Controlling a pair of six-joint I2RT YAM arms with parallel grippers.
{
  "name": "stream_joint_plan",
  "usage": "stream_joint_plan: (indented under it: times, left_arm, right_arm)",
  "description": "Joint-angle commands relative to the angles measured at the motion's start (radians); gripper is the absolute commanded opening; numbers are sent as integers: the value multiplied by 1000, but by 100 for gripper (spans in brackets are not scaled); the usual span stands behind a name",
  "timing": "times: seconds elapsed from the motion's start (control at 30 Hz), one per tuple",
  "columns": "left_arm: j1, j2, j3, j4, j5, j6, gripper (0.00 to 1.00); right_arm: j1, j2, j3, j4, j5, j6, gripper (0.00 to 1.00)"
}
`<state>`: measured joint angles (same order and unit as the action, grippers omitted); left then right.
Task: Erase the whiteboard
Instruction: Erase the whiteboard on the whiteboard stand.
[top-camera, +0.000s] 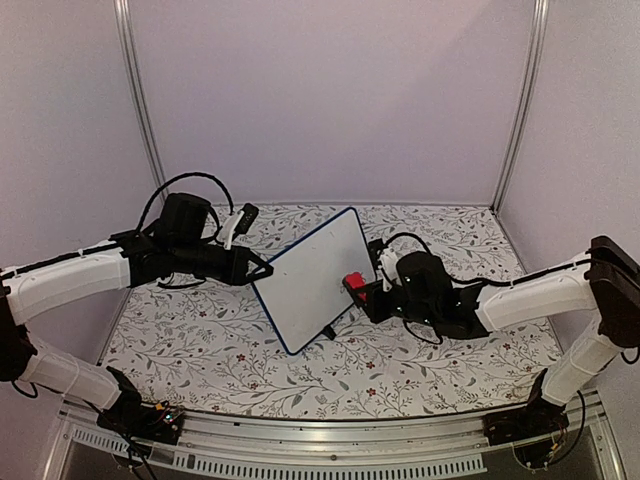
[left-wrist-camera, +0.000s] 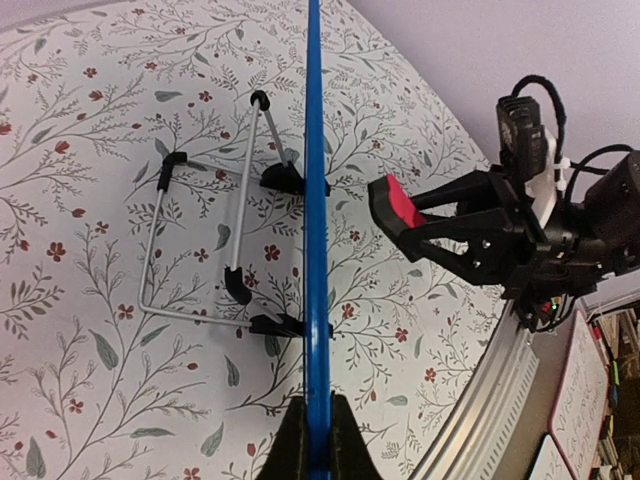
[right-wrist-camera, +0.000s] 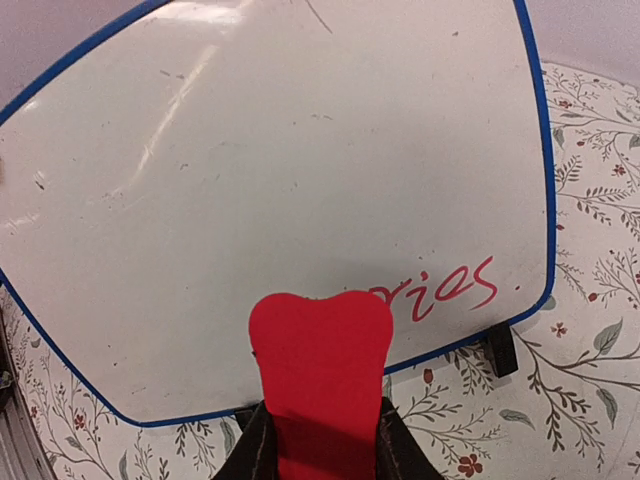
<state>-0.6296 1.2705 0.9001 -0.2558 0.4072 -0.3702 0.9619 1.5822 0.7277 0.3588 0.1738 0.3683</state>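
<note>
- The whiteboard (top-camera: 312, 280) stands tilted in the middle of the counter (top-camera: 430, 360) (flowered cloth), its 9 o'clock rim clamped in the left end effector (top-camera: 262, 268).
- At its 3 o'clock, the right end effector (top-camera: 362, 292) is closed on a red eraser (top-camera: 353, 282).
- Only the left wrist view shows a gap between eraser and board, and the wire stand (left-wrist-camera: 200, 240) behind the board.
- Only the right wrist view shows red writing (right-wrist-camera: 445, 290), "ries", toward 4 o'clock; the eraser covers what lies left of it.
</note>
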Motion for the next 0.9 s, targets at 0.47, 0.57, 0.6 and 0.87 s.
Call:
stream_joint_plan:
  times: [0.47,0.57,0.6,0.87]
  left_arm:
    - [8,-2,7,60,42,1,0]
    - [9,-2,8,60,47,-1,0]
    - [10,-3,8,62,48,-1,0]
    - [12,1,7,66,63,-4,0]
  right_arm:
    - [-41,206,157,2,3,-51,21]
    - [-43,226,138,4,-6,-43,21]
    - [-44,231,130,7,-9,-38,21]
    - [-46,288,68,40,-44,-7,21]
